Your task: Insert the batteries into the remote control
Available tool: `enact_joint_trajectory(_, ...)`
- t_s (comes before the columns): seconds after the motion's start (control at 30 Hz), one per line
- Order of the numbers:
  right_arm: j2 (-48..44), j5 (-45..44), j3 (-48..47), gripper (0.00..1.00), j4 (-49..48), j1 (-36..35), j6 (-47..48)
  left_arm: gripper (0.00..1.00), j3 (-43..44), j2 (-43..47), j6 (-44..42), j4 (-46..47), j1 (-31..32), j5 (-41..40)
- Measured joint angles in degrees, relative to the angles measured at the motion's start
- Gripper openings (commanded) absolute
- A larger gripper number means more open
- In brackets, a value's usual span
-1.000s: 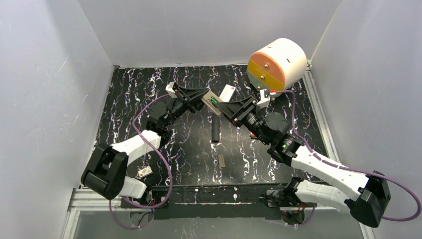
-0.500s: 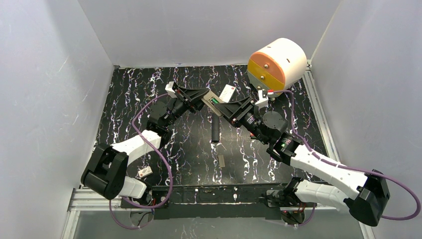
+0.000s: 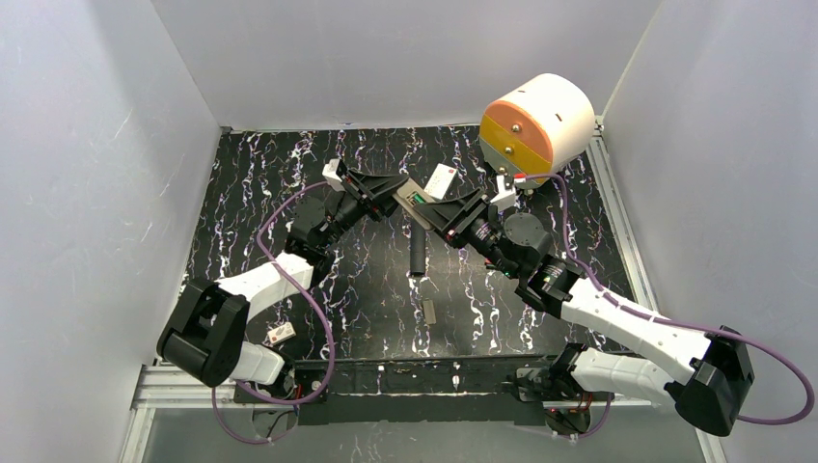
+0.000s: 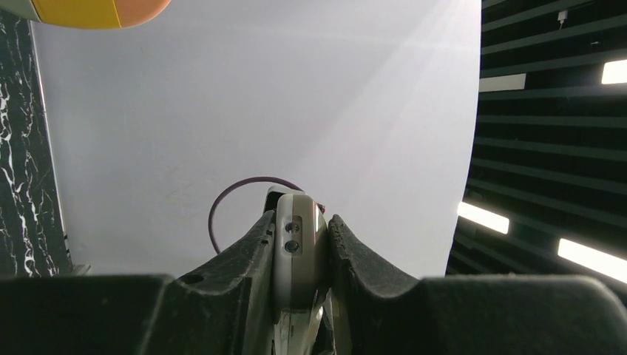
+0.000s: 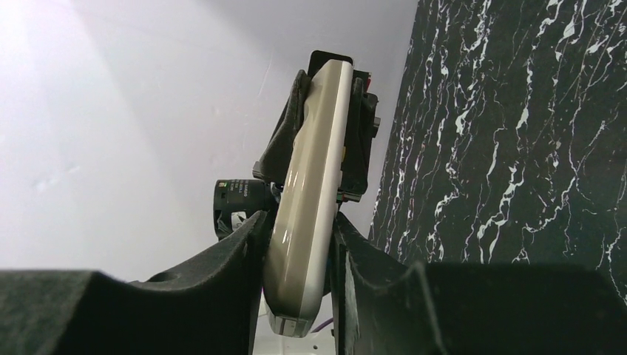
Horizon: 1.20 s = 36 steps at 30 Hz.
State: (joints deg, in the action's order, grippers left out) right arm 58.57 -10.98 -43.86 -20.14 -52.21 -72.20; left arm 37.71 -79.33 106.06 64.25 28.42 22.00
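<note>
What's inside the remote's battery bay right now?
In the top view, one green battery shows in the upturned bay of the remote control. The left gripper and right gripper clamp the remote, and their fingers cover the rest of the bay, so a second battery cannot be confirmed.

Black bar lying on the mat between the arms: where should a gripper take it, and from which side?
Probably around its middle, from straight above, jaws closing across the narrow width. The black bar lies flat on the mat, its length running near to far, with both long sides bare.
</note>
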Motion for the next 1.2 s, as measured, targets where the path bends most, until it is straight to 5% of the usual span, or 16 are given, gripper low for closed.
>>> enact_joint_trajectory(0.23, 0.3, 0.3, 0.0, 0.26, 1.2, 0.0, -0.1, 0.0, -1.1, 0.7, -2.6, 0.0, 0.0, -0.7)
enact_joint_trajectory(0.4, 0.3, 1.5, 0.0, 0.7, 1.7, 0.0, 0.2, 0.0, -1.7, 2.4, -6.3, -0.1, 0.0, -1.2)
enact_joint_trajectory(0.57, -0.5, 2.4, 0.3, 0.8, 0.9, 0.0, 1.2, 0.0, -2.0, 2.6, -9.2, -0.6, 0.6, -0.6)
enact_joint_trajectory(0.7, -2.9, 3.0, 2.3, 0.74, -0.9, 0.0, 1.9, 0.0, -2.4, 3.2, -10.1, -1.0, 0.5, 0.2)
enact_joint_trajectory(0.93, -4.1, 4.3, 3.8, 0.45, -1.0, 0.0, 2.8, 0.0, -2.4, 4.9, -11.1, -1.3, -0.5, 2.1)
enact_joint_trajectory(1.2, -4.2, 4.3, 5.1, 0.31, -0.4, 0.1, 2.4, 0.0, -2.4, 4.9, -11.9, -1.7, -0.7, 3.0)
